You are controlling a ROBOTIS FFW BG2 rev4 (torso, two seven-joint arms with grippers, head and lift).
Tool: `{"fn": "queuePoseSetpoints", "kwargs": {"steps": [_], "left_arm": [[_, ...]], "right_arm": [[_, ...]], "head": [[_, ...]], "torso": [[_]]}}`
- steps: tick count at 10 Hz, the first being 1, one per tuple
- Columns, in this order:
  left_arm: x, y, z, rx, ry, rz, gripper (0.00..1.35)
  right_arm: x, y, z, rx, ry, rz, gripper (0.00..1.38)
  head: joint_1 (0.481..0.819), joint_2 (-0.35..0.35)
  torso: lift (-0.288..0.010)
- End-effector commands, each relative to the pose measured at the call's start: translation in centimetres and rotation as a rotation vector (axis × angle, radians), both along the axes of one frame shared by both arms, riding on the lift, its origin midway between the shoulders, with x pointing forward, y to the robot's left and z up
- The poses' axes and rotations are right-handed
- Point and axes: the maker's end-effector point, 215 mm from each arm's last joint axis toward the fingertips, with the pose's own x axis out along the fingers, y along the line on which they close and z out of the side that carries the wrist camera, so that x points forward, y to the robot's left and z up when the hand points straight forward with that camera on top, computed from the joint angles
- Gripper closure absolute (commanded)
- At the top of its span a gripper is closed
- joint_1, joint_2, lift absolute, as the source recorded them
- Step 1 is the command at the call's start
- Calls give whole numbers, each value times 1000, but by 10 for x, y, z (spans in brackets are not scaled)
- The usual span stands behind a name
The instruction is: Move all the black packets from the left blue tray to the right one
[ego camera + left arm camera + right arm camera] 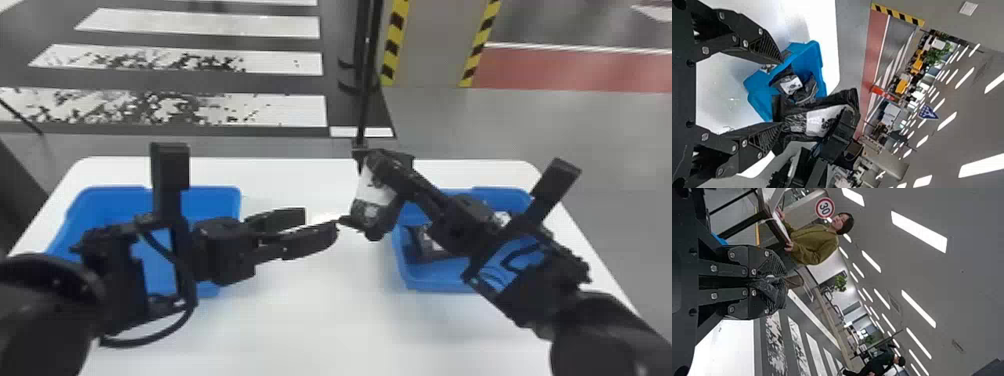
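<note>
In the head view my right gripper (384, 162) is shut on a black packet (372, 192) with a white label, which hangs above the table beside the right blue tray (406, 280). Its closed fingers pinch a bit of black film in the right wrist view, at the gripper (781, 285). My left gripper (320, 222) stands open, its tips close to the hanging packet's lower end. In the left wrist view that gripper (781, 92) has the packet (819, 121) just beyond one fingertip. Black packets (422, 245) lie in the right tray. The left blue tray (230, 200) is partly covered by my left arm.
Both trays stand on a white table (310, 310), with a wide gap between them. A dark pole (367, 75) rises behind the table's far edge. My right arm passes over the right tray.
</note>
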Motion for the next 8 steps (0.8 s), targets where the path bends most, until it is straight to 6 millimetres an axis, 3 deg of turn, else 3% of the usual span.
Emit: {"fn": "queuePoseSetpoints", "kwargs": {"steps": [1, 3, 5, 6, 7, 8], "left_arm": [[4, 35, 2, 12, -32, 93, 145], [-1, 92, 11, 47, -103, 257, 147], [-23, 143, 5, 95, -114, 402, 148], [-33, 165, 6, 125, -127, 461, 148], [-48, 180, 9, 155, -134, 501, 150], [-64, 191, 10, 183, -126, 529, 150]], "right_arm": [[31, -36, -14, -27, 14, -75, 1285], [82, -88, -70, -89, 102, -192, 1285], [110, -161, -109, -221, 152, -357, 1285], [110, -201, -124, -319, 170, -439, 1283], [106, -216, -134, -365, 190, -477, 1227], [96, -221, -141, -388, 200, -500, 976]], "head": [[695, -73], [695, -70], [695, -65], [695, -76], [695, -87], [695, -104]], "torso": [[-140], [-140], [-140], [-140], [-140], [-140]]}}
